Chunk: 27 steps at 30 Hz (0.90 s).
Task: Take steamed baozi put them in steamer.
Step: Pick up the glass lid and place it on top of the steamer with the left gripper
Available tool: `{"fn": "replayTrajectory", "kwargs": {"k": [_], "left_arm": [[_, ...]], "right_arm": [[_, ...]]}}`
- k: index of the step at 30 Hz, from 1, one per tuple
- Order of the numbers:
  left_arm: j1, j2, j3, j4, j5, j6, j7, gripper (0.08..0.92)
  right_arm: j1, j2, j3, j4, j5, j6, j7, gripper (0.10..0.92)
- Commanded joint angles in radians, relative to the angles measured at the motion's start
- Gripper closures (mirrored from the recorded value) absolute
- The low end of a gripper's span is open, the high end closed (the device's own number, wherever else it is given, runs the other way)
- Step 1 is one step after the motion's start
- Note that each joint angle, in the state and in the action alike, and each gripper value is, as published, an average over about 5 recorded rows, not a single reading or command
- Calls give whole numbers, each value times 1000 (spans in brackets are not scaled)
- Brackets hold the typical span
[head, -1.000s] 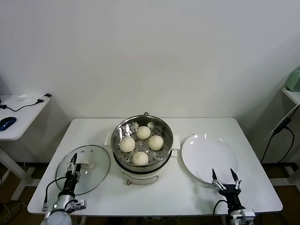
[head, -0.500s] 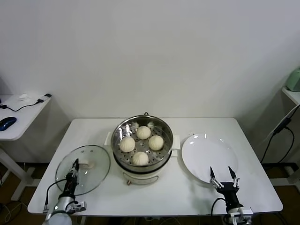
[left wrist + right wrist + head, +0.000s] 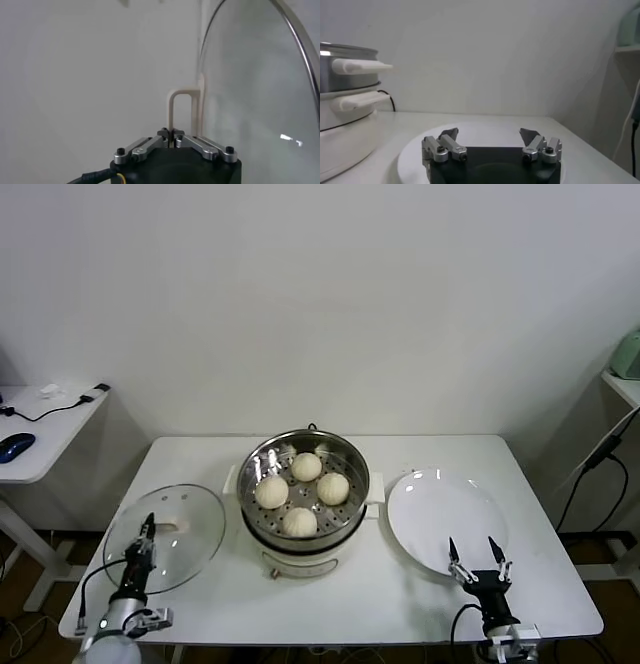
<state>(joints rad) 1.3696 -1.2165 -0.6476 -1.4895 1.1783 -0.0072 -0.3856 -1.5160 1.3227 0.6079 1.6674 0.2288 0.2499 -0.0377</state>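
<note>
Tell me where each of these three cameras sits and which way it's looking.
Head view: high, looking down at table, steamer; both grippers show.
Left wrist view: behind the shut left gripper, clamped on the glass lid handle.
Right wrist view: behind the open right gripper, over the plate.
Shared: lid, plate, steamer appear in head view too.

Left arm: I see only its wrist and the left end effector [image 3: 147, 524] in the head view; the bottom edge cuts the rest.
Glass lid [image 3: 255, 85]: in my left wrist view it runs off the picture's edge, so I get only part of its rim.
Lid handle [image 3: 181, 107]: its foot vanishes behind the end effector's body.
Steamer [image 3: 342, 95]: in my right wrist view only one side and its handles show; the tray and steamed baozi [image 3: 300, 493] stay hidden there.
Plate [image 3: 485, 131]: the right end effector [image 3: 490, 136] covers its near part.
</note>
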Motion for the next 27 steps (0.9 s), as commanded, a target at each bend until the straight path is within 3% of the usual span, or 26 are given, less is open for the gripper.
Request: {"fn": "replayTrajectory", "kwargs": {"k": [1, 8, 14, 21, 27], "left_arm": [[61, 25, -37, -204, -50, 18, 37, 867], [152, 94, -66, -471, -133, 192, 246, 867], [112, 109, 28, -665, -132, 399, 428, 867], [-26, 91, 293, -718, 2, 619, 525, 867], [-130, -25, 548, -706, 178, 718, 639, 867]], "right_arm": [[-1, 1, 0, 11, -23, -17, 11, 203], [0, 7, -4, 17, -89, -49, 25, 202], [4, 3, -11, 18, -110, -56, 30, 203], [2, 4, -19, 12, -125, -43, 33, 203], [-6, 5, -23, 3, -122, -13, 34, 203]]}}
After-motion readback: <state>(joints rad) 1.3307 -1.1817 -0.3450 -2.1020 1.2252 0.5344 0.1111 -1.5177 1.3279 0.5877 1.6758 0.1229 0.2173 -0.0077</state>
